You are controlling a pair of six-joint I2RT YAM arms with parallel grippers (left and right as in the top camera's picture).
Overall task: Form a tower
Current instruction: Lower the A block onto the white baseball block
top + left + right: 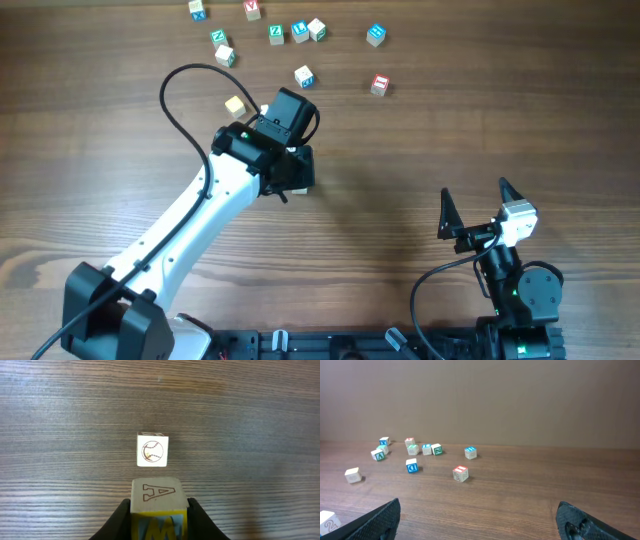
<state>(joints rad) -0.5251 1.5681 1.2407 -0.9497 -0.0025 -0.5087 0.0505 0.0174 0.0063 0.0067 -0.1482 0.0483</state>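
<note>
Between left jaws, a lettered cube

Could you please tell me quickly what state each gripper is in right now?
Left gripper: closed on the wooden cube marked A.
Right gripper: open, holding nothing.

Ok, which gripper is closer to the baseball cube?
Left. The left gripper, shut on the A cube, hangs just beside the baseball cube; the right gripper, open, sits far off.
</note>
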